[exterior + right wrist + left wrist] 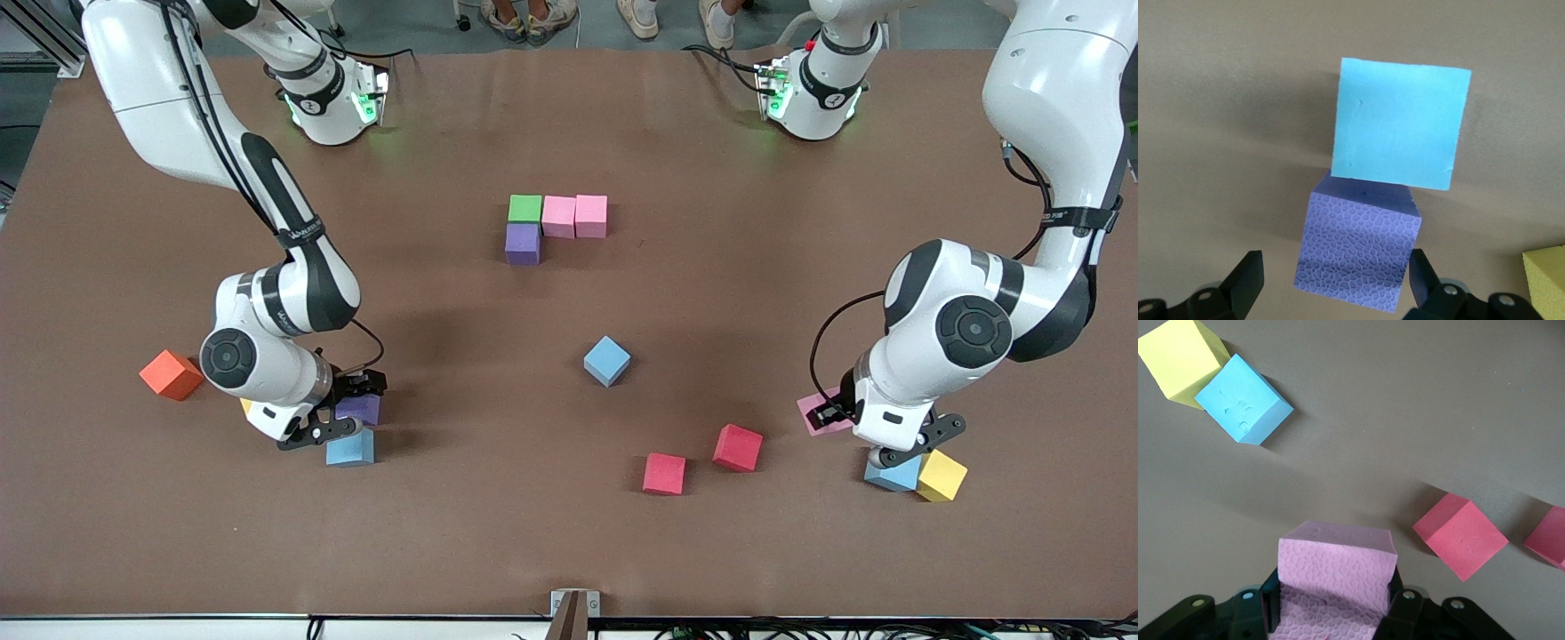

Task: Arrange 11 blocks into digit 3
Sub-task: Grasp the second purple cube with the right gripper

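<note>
on the brown table: stock of cubes, digit 3 partly built

started figure, mid-table toward the robots' bases: green cube [524,208] and two pink cubes [575,216] touching in a row, with a purple cube [522,244] touching the green one on the side nearer the front camera. this reads as one bar plus the first cube of the column; seven cubes remain to place.

left gripper [1331,613]: raised over the left arm's end of the table, fingers clamped on a pink cube [1336,577], gripped by two facing sides, probably so it travels square. just beside it, nearer the camera, a light blue cube [892,475] touches a yellow cube [941,476].

right gripper [1331,287]: low at the right arm's end, fingers apart and straddling a second purple cube [1358,257], not pressing on it; judged a pick about to be made. another light blue cube [1398,123] touches that purple one, so a careless squeeze could nudge it. a further yellow cube [1546,283] sits near.

loose stock: one light blue cube [607,360] mid-table; two red cubes [702,460] nearer the camera.

not for use: orange cube [171,374].
</note>
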Robot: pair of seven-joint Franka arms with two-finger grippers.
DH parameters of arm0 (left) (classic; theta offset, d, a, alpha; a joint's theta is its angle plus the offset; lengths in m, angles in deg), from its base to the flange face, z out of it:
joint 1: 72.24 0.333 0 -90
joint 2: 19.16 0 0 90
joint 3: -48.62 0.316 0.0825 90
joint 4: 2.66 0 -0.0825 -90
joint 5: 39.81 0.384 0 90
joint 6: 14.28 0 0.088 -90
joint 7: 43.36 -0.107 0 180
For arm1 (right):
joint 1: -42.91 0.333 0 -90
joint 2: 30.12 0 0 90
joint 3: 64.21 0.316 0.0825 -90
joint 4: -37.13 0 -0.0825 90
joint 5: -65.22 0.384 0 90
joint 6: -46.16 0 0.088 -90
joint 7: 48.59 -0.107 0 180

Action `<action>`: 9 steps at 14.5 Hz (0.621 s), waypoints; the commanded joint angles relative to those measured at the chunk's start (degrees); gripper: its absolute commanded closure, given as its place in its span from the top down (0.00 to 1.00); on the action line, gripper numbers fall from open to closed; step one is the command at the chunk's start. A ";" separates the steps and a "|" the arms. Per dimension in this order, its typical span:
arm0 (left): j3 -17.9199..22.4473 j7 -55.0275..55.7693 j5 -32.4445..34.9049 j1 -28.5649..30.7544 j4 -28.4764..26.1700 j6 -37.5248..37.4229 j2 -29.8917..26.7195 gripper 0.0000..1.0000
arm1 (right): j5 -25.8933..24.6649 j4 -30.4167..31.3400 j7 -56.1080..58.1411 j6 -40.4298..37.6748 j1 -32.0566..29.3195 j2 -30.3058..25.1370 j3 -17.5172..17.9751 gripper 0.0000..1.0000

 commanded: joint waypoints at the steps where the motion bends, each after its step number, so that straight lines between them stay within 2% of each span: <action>1: -0.32 -1.23 -1.11 0.27 -0.42 -0.90 -0.93 0.12 | -1.08 -3.15 -0.97 -0.13 0.83 2.55 -1.87 0.93; 9: -0.32 -1.23 -1.11 0.36 -0.42 -0.90 -0.84 0.13 | -0.99 -3.41 -1.23 -0.04 1.45 2.82 -2.23 0.86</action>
